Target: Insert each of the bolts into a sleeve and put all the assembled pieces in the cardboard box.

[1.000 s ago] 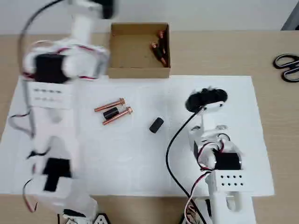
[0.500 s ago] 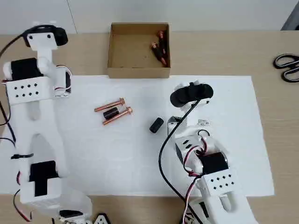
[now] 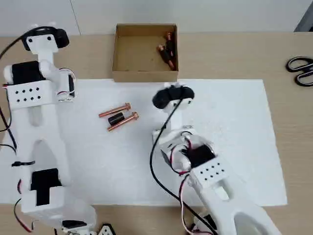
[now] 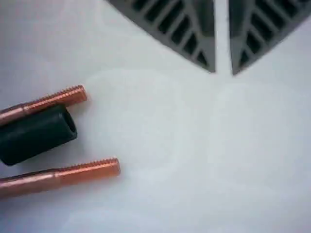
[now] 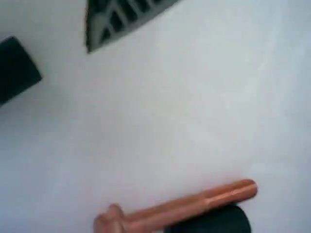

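Two copper bolts (image 3: 115, 110) (image 3: 123, 121) lie on the white sheet with a black sleeve (image 3: 116, 118) between them. The left wrist view has their threaded ends (image 4: 58, 99) (image 4: 73, 172) and that sleeve (image 4: 34, 133) close by. My left gripper (image 4: 222, 68) hangs just short of them, its fingers nearly touching with nothing held. My right arm (image 3: 195, 161) leans over the sheet's middle. One finger (image 5: 121, 19) of my right gripper (image 5: 48, 48) stands beside a second, loose sleeve (image 5: 14, 68). Farther off lies a bolt (image 5: 180, 206). The cardboard box (image 3: 144, 76) holds assembled pieces (image 3: 167, 50).
Scissors (image 3: 301, 70) lie on the wooden table at the far right. The white sheet (image 3: 234, 112) is bare to the right of my right arm. My left arm (image 3: 39, 93) stands along the sheet's left edge.
My left arm came back from the box to the left edge and then stayed still. My right arm swung left across the sheet and now covers the loose sleeve in the high view.
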